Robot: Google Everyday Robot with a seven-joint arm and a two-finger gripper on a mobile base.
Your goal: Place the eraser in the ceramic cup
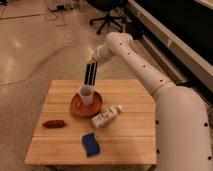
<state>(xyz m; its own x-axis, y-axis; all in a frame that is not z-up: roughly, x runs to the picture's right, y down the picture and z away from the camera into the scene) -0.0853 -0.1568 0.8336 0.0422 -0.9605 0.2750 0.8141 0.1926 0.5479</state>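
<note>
My gripper point(93, 59) is above the far left part of the wooden table point(130, 135), shut on the top end of the eraser point(90, 74). The eraser is a black block with white lengthwise stripes and hangs upright. Its lower end is just above the far rim of the ceramic cup point(86, 95). The small white cup stands upright on the orange-brown saucer point(75, 105). My white arm reaches in from the right.
A white bottle point(106, 117) lies on its side right of the saucer. A blue sponge point(90, 144) lies near the front edge. A reddish-brown object point(53, 123) lies at the left. An office chair point(107, 15) stands on the floor behind.
</note>
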